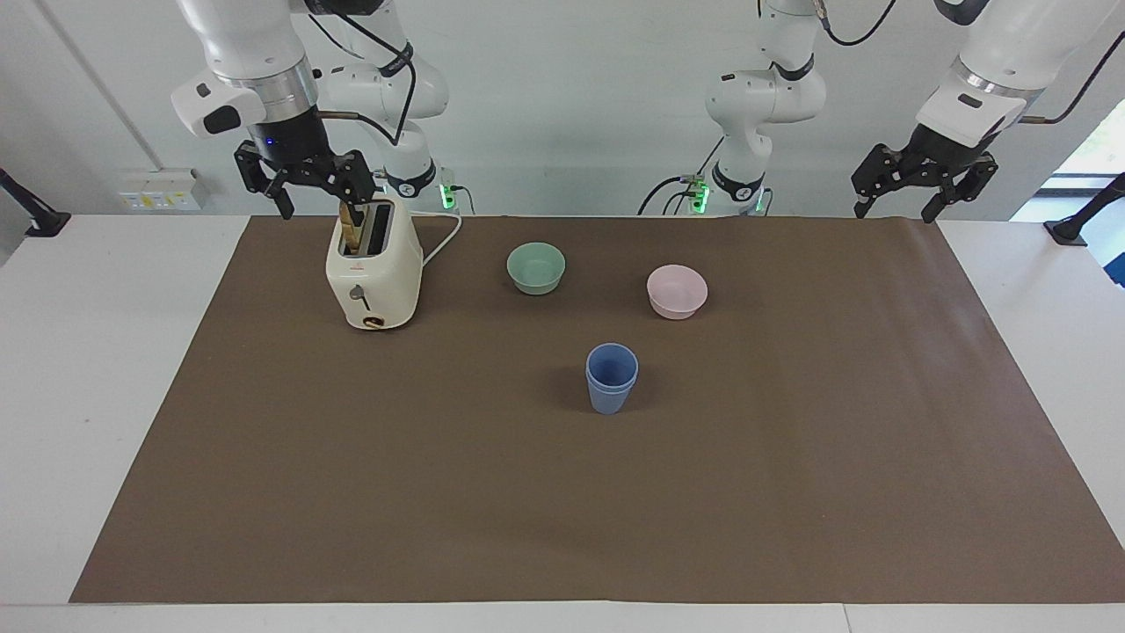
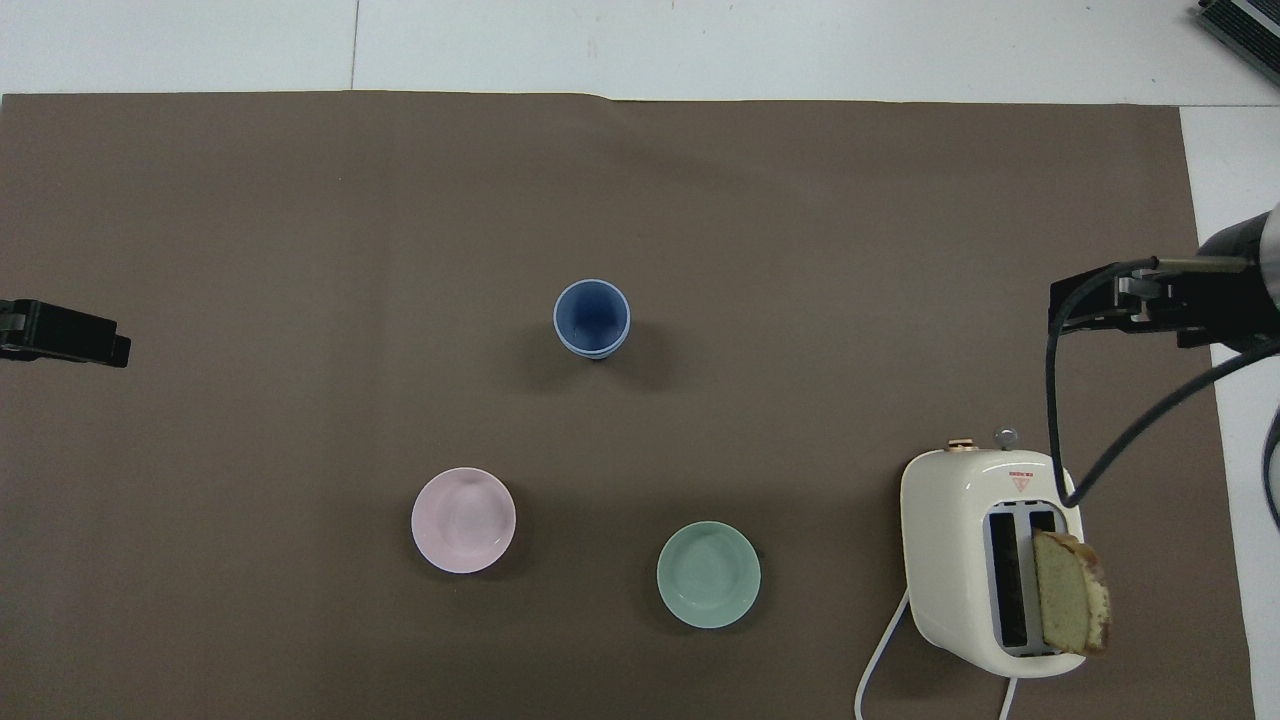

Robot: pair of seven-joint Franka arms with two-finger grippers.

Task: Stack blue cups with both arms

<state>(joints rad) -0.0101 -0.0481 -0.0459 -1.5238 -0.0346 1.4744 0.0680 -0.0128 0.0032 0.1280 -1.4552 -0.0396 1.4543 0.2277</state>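
The two blue cups [image 1: 611, 378] stand nested one inside the other, upright, in the middle of the brown mat; they also show in the overhead view [image 2: 591, 318]. My right gripper [image 1: 318, 186] is open and empty, raised over the toaster's top at the right arm's end of the table; part of it shows in the overhead view [image 2: 1110, 305]. My left gripper [image 1: 914, 195] is open and empty, and waits high over the mat's edge at the left arm's end; its tip shows in the overhead view [image 2: 62, 335]. Neither gripper touches the cups.
A cream toaster [image 1: 373, 281] with a bread slice [image 2: 1070, 605] sticking out of one slot stands toward the right arm's end. A pale green bowl [image 1: 536, 267] and a pale pink bowl [image 1: 677, 291] sit nearer to the robots than the cups.
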